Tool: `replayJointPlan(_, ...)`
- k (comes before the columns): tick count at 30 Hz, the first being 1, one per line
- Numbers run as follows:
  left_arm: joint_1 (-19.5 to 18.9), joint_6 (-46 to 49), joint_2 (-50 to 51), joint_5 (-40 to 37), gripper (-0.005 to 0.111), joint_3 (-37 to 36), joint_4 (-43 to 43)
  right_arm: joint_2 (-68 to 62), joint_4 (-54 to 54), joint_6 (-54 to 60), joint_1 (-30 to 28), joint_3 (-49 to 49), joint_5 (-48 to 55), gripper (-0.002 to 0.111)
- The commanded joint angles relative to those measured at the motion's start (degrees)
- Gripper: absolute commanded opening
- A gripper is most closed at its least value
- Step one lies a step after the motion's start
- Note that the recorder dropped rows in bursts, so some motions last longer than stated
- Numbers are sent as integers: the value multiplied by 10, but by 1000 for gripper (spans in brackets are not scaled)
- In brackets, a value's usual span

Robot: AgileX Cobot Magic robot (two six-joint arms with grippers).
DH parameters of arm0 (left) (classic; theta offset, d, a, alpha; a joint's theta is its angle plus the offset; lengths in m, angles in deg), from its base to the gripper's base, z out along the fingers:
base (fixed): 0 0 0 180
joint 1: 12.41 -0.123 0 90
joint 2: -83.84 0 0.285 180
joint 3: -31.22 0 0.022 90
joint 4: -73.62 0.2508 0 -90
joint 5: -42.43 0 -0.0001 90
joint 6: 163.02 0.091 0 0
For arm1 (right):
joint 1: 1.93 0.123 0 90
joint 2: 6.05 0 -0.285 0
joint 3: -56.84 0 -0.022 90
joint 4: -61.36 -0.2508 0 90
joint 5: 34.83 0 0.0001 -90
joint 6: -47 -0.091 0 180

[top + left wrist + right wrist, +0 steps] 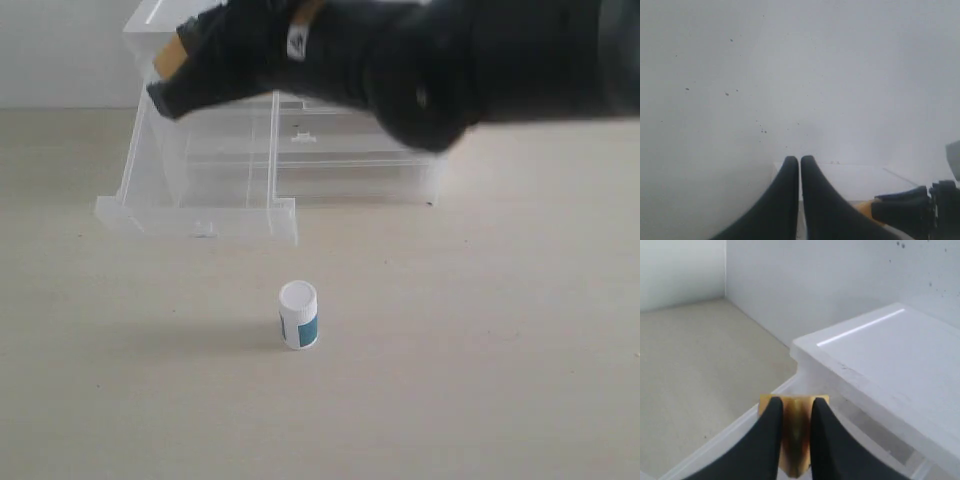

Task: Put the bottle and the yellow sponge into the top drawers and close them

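The bottle (298, 315), white with a teal label, stands upright on the table in front of the cabinet. The left top drawer (200, 215) is pulled far out toward the front. The other top drawer (350, 160) sits beside it. My right gripper (794, 402) is shut on the yellow sponge (796, 435) and hangs over the open drawer's rim (715, 442). In the exterior view that gripper (175, 75) reaches across to the cabinet's upper left with the sponge (168, 55). My left gripper (799, 160) is shut and empty, facing a wall.
The white cabinet top (890, 355) lies close beside my right gripper. In the left wrist view the cabinet top (855, 180) and the right gripper's black body (910, 207) show near my left fingers. A wall (60, 50) stands behind the cabinet.
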Motion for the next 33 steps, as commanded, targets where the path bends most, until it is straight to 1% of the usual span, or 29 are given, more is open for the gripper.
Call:
replayJointPlan(1,-1,-1,-2,-1,4,-3,-2,-12,-118,78,-1,-139,-361,0)
replayJointPlan(2,-1,-1,-2,0,4,-3,-2,-30,-130,86,-1,-165,-426,0)
replayJointPlan(4,-1,-1,-2,3,4,-3,-3,-75,-115,81,-1,-172,-454,0)
replayJointPlan(6,-1,-1,-2,1,4,-3,-3,-118,-43,49,-1,-147,-483,0)
replayJointPlan(8,-1,-1,-2,1,4,-3,-2,-140,-17,45,-1,-119,-485,0)
replayJointPlan(12,-1,-1,-2,1,4,-3,-2,-159,-30,47,-1,-75,-460,0)
replayJointPlan(13,-1,-1,-2,1,4,-3,-2,-162,-30,66,-1,-56,-422,0)
replayJointPlan(19,-1,-1,-2,1,4,-3,-2,-162,-45,70,-1,26,-212,0)
replayJointPlan(23,-1,-1,-2,-1,4,-3,-2,-162,-142,68,-1,118,24,0)
replayJointPlan(25,-1,-1,-2,-1,4,-3,-2,-166,-168,79,-1,174,131,1)
replayJointPlan(26,-1,-1,-2,-1,4,-3,-2,-174,-167,79,-1,215,178,9)
replayJointPlan(27,-1,-1,-2,-1,4,-3,-2,-180,-167,79,-1,232,192,17)
replayJointPlan(28,-1,-1,-2,-2,4,-4,-2,-192,-167,75,-2,263,228,40)
replayJointPlan(29,-1,-1,-2,0,4,-5,-2,-201,-167,75,-5,276,251,52)
replayJointPlan(30,-1,-1,-2,1,4,-6,-2,-211,-164,79,-7,299,304,76)
replayJointPlan(32,-1,0,-2,1,4,-5,-2,-193,-148,112,-6,317,380,102)
replayJointPlan(33,-1,0,-2,1,4,-5,-2,-162,-151,144,-5,319,434,101)
